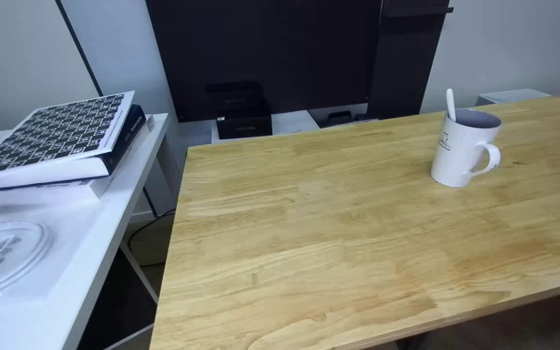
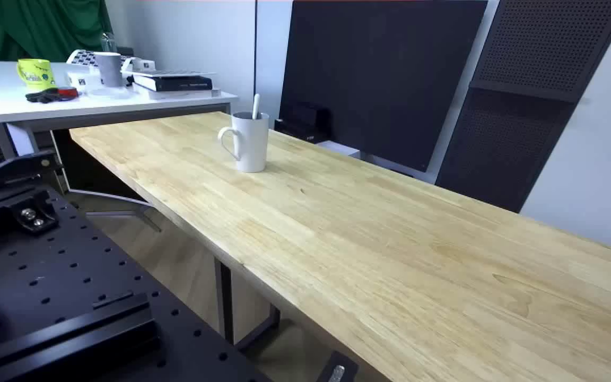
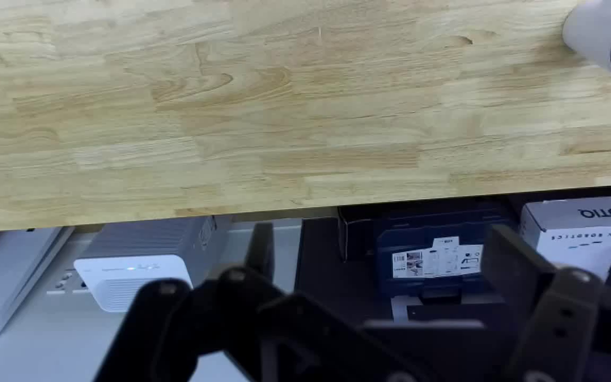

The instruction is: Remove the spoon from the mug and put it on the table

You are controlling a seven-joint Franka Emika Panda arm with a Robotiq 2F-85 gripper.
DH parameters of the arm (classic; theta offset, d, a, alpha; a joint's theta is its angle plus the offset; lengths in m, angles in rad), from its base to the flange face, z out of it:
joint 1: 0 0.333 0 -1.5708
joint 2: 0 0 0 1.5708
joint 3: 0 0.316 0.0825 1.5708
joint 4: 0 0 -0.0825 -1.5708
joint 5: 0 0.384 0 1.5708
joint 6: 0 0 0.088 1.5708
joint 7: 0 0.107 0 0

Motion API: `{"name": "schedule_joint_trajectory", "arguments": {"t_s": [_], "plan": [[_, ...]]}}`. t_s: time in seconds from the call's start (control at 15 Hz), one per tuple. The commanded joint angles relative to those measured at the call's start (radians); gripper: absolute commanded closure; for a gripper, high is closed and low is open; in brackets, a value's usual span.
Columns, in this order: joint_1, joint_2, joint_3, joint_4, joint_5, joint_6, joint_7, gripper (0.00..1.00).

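Observation:
The white mug (image 1: 457, 154) stands upright on the wooden table (image 1: 309, 233). The spoon (image 1: 450, 104) leans inside it, with its pale handle above the rim and its lower part hidden in the mug. The mug (image 2: 252, 146), spoon (image 2: 255, 107) and table (image 2: 364, 228) also show in an exterior view. In the wrist view, the mug (image 3: 592, 34) is cut off at the top right corner, over the table (image 3: 231, 106), and the spoon can hardly be made out. My gripper (image 3: 387, 254) is open and empty, its fingers wide apart, away from the mug. Neither exterior view shows it.
A white side table (image 1: 97, 243) holds books (image 1: 51, 131); a yellow-green mug (image 2: 37, 74) and a grey cup (image 2: 109, 69) also stand on it. A black perforated platform (image 2: 83, 286) lies along the table's side. Beyond the table edge are a white-grey device (image 3: 141, 265) and a dark blue case (image 3: 438, 228).

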Motion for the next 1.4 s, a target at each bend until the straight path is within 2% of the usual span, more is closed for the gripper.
{"name": "schedule_joint_trajectory", "arguments": {"t_s": [0.0, 0.47, 0.87, 1.33], "plan": [[0.001, 0.001, -0.001, 0.002, 0.0, -0.002, 0.0, 0.0], [0.025, 0.016, 0.024, -0.025, -0.011, -0.006, -0.03, 0.0], [0.102, 0.071, 0.07, -0.061, -0.005, -0.071, -0.14, 0.0], [0.186, 0.2, 0.127, -0.014, 0.003, -0.156, -0.23, 0.0]]}}
